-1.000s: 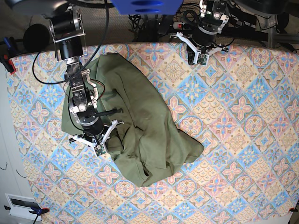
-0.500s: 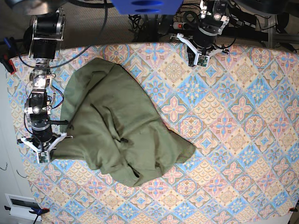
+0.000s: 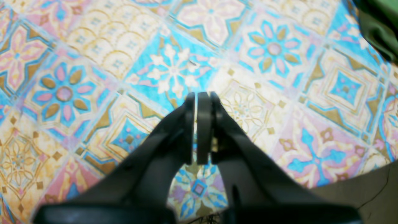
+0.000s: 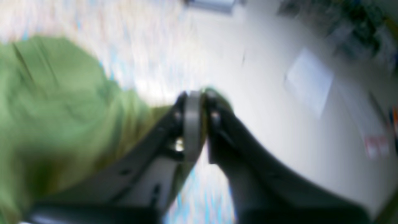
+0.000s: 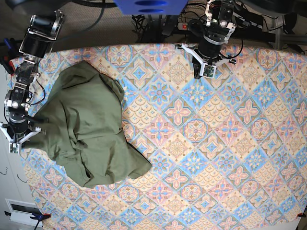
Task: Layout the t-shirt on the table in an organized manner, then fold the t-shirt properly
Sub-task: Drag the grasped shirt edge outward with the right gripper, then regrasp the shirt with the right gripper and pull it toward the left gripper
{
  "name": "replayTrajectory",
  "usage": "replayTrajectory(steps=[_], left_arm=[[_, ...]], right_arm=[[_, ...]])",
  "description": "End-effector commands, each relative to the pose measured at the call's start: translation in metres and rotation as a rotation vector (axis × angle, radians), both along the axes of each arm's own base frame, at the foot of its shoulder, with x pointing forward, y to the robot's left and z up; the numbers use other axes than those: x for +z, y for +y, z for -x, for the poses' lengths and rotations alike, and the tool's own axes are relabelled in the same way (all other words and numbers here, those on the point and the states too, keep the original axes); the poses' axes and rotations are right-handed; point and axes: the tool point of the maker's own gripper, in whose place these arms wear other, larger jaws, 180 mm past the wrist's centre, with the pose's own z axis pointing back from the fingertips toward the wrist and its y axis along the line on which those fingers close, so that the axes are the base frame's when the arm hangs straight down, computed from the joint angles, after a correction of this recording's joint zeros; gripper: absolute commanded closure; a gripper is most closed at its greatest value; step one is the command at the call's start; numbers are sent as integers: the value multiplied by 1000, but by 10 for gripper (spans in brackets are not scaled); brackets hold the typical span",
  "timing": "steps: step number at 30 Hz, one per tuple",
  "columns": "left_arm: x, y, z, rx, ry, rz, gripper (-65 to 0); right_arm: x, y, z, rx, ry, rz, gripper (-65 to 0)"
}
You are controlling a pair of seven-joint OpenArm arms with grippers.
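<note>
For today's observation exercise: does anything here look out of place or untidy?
Yes. The t-shirt lies bunched and wrinkled at the table's edge, not spread flat, one part drawn out to the right gripper.

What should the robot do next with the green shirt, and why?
Probably let go and pull back. The right end effector sits at the table edge with the t-shirt hem between its tips, and the shirt lies bunched up, so a new grip seems needed for spreading it.
</note>
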Motion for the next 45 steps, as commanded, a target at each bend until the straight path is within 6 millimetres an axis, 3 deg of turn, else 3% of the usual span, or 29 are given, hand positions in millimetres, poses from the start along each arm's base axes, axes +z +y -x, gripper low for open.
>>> replayTrajectory(steps=[1,4,7,11,15,18,22,24,27,31,36,38,40,42,45], left_arm=[[8,0,-2,1,-31,1,-1],[8,0,-2,1,-31,1,-1],[8,0,-1,1,-28,1,-1],[7,0,0,1,-24,5,-1],[7,-1,0,2,-23,6,-1],[6,0,3,0,-16,5,-1],[5,0,4,-2,-13,0,-1],[5,0,4,-1,-12,3,-1],[4,0,5,0,-10,7,-1],[4,0,5,0,-11,3,-1],[4,-1,5,1,-8,8,-1],[4,-1,5,2,-8,9,-1],[4,-1,5,2,-8,9,-1],[3,-1,5,2,-7,9,-1],[3,-1,5,3,-7,10,-1]], right_arm=[[19,-5,-1,4,-45,41,-117],[8,-1,14,16,-11,55,-265],[18,15,19,64,-30,87,-369],[22,79,7,241,-40,114,-364],[1,115,3,342,11,101,-364],[-25,121,0,359,75,83,-364],[-20,138,-37,399,63,80,-364],[-21,144,-46,418,66,83,-364],[-24,152,-51,448,58,86,-364],[-59,150,-44,448,152,73,-364],[-64,162,-62,493,154,87,-363],[-71,160,-66,496,164,86,-342],[-83,154,-64,486,187,80,-280],[-94,147,-61,473,210,72,-203],[-94,138,-69,452,213,70,-63]])
